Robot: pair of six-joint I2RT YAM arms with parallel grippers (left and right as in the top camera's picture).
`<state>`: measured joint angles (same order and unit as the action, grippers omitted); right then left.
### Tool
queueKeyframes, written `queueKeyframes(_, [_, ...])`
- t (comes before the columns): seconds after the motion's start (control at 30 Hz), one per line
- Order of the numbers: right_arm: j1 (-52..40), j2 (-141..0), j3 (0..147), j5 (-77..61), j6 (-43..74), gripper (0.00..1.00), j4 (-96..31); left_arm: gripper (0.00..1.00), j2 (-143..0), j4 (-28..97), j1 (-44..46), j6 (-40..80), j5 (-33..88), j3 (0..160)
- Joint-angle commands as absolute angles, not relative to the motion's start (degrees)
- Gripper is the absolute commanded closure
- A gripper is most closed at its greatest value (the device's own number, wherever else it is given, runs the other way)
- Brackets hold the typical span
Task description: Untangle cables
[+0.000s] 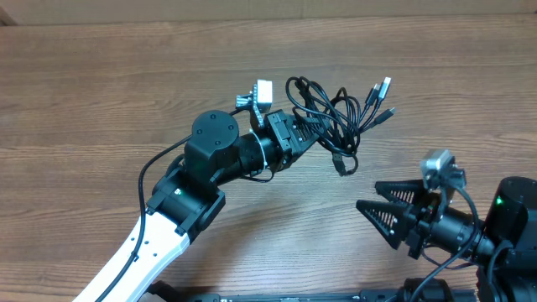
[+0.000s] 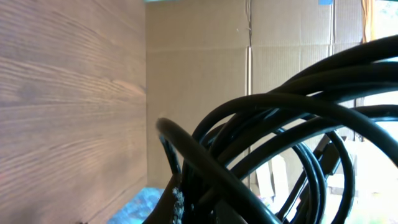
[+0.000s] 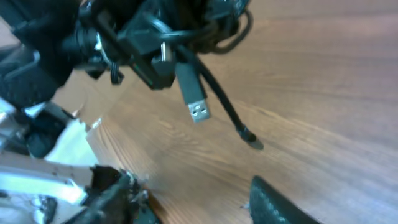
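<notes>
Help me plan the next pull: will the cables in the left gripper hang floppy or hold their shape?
Probably floppy: the cables droop in loose loops from the left gripper, and a plug end dangles free. Likely light, since one pinch carries the bunch. Interlocked loops mean pulling one strand may drag the rest.

Brown wood-grain table (image 1: 101, 75) below both sets of jaws, evenly lit. Ahead of left gripper (image 1: 315, 136) jaws: cardboard wall (image 2: 199, 93) w/ vert. seams; bright overexposed glare (image 2: 379, 180) at right.
</notes>
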<state>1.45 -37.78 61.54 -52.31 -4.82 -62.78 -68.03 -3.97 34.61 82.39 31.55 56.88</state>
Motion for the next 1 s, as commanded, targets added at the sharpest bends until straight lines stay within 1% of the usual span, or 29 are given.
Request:
queueKeyframes(0.0, [1.2, -37.5, 62.6, -53.2, -8.1, 0.5, -62.2, 0.96, -67.1, -4.6, 36.2, 83.4, 33.9, 57.2])
queueKeyframes(0.13, [1.2, -37.5, 62.6, -53.2, -8.1, 0.56, -61.8, 0.96, -67.1, -4.6, 36.7, 83.4, 35.3, 57.2])
queueKeyframes(0.17, [1.2, -37.5, 62.6, -53.2, -8.1, 0.57, -61.8, 0.96, -67.1, -4.6, 36.8, 83.4, 36.1, 57.2])
queueKeyframes(0.5, [1.2, -37.5, 62.6, -53.2, -9.1, 0.59, -61.9, 0.96, -67.1, -4.6, 37.3, 84.5, 39.4, 57.2])
queueKeyframes(0.73, [1.2, -37.5, 61.8, -53.2, -9.5, 0.59, -61.9, 0.96, -67.1, -4.6, 39.6, 84.5, 38.8, 57.2])
queueKeyframes(0.8, [1.2, -37.5, 61.8, -53.2, -9.6, 0.6, -61.8, 0.96, -67.1, -4.6, 39.9, 84.5, 38.5, 57.2])
queueKeyframes(0.87, [1.2, -37.5, 61.8, -53.2, -9.5, 0.64, -61.6, 0.96, -67.1, -4.6, 39.9, 84.5, 38.5, 57.2])
queueKeyframes(0.93, [1.2, -37.5, 61.8, -53.3, -9.5, 0.74, -61.7, 0.96, -67.1, -4.6, 39.9, 84.5, 38.3, 57.2])
queueKeyframes(0.97, [1.2, -37.5, 61.8, -53.2, -9.5, 0.81, -61.7, 0.96, -67.1, -4.6, 39.9, 84.5, 38.3, 57.2])
